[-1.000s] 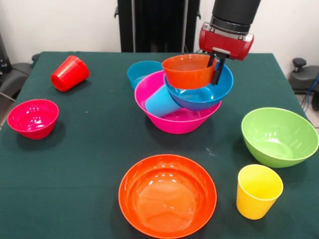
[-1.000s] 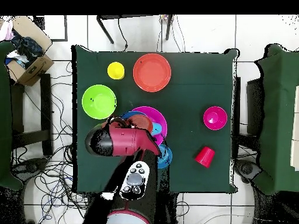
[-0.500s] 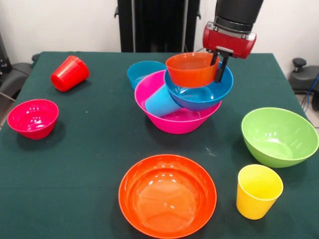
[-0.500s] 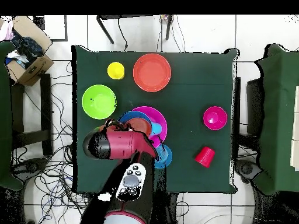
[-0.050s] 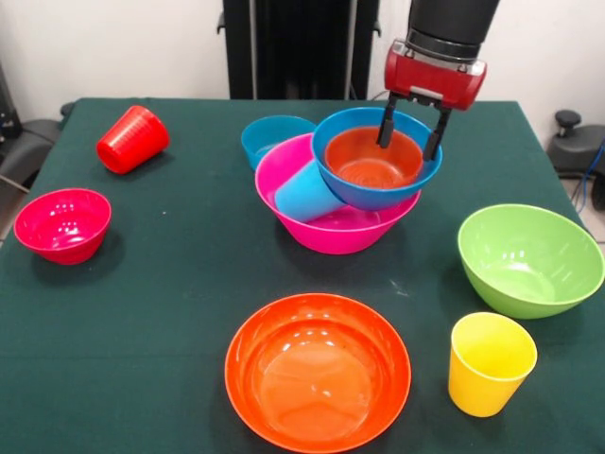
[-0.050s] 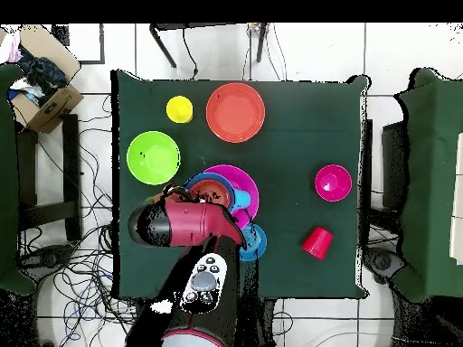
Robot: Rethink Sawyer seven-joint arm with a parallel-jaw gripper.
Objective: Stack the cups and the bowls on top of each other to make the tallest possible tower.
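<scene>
tool spread, fingers straddling the far rim of the small orange bowl, which sits in the large blue bowl atop the pink bowl. risk: blue bowl rests tilted on the light blue cup; snagging the rim on withdrawal could topple the tower.

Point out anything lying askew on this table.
The red cup lies on its side near a corner. The light blue cup lies tilted inside the large pink bowl, leaving the blue bowl above it sitting crooked.
</scene>
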